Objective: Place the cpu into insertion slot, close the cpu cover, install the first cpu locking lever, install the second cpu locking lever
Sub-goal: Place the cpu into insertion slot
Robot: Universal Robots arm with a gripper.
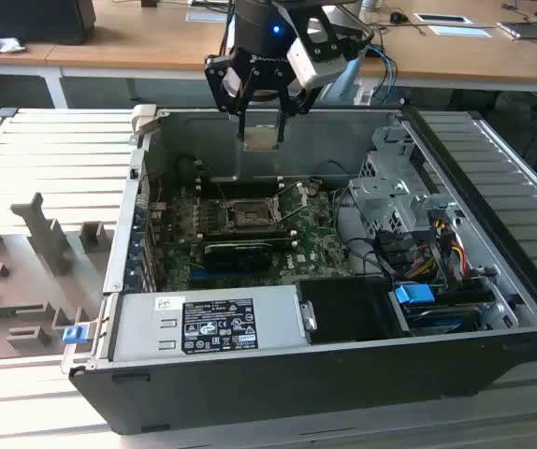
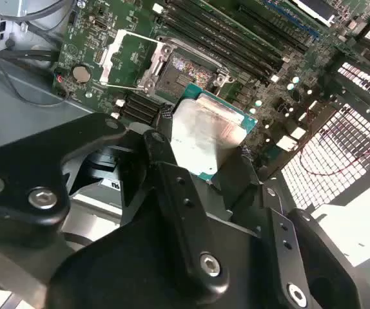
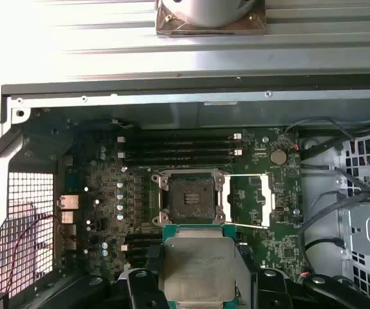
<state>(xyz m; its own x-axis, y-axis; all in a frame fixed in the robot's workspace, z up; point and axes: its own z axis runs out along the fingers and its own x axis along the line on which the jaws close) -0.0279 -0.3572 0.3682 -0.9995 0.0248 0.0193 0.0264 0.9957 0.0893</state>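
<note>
Silvery metal tops the cpu (image 3: pixel 198 267), and the gripper (image 1: pixel 262 129) is squeezing it tight by two sides. The cpu hangs in the air over the open computer case (image 1: pixel 343 374), above the green motherboard (image 3: pixel 101 187). The insertion slot (image 3: pixel 189 196) sits bare on the board, well below the cpu. The cpu cover (image 3: pixel 267 201) is flipped open, just beside the slot.
</note>
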